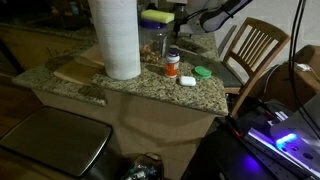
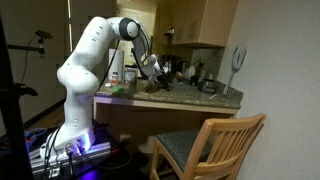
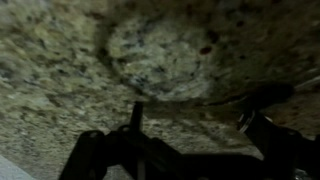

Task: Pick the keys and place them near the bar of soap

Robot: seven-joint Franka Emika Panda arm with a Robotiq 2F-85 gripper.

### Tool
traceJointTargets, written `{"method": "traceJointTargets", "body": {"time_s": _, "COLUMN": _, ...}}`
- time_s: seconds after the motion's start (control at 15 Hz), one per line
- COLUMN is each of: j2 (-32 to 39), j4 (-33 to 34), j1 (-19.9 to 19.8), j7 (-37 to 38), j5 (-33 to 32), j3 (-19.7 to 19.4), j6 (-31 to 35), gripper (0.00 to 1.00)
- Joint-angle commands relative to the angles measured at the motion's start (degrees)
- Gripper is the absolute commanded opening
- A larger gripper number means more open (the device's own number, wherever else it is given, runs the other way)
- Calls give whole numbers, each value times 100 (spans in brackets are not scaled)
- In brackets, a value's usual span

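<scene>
**A:** orange pill bottle (image 1: 172, 64) is capped, so no clue what's inside. The bar of soap (image 1: 186, 80) sits just beside it, near the desk (image 1: 140, 86) edge.

**B:** and the hand (image 2: 158, 72)? Wide open. Can't make out the keys.

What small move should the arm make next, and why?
Probably a short move of the gripper over the countertop to look for the keys. The wrist view shows only blurred granite, and I cannot make out keys in any view. The bar of soap lies apart from the gripper, beside the pill bottle.
</scene>
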Motion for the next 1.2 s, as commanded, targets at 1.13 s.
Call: {"method": "traceJointTargets", "body": {"time_s": 1.13, "j2": -186, "j4": 628, "j1": 568, "j7": -1875, "j5": 2869, "j3": -205, "j6": -2613, "gripper": 100}}
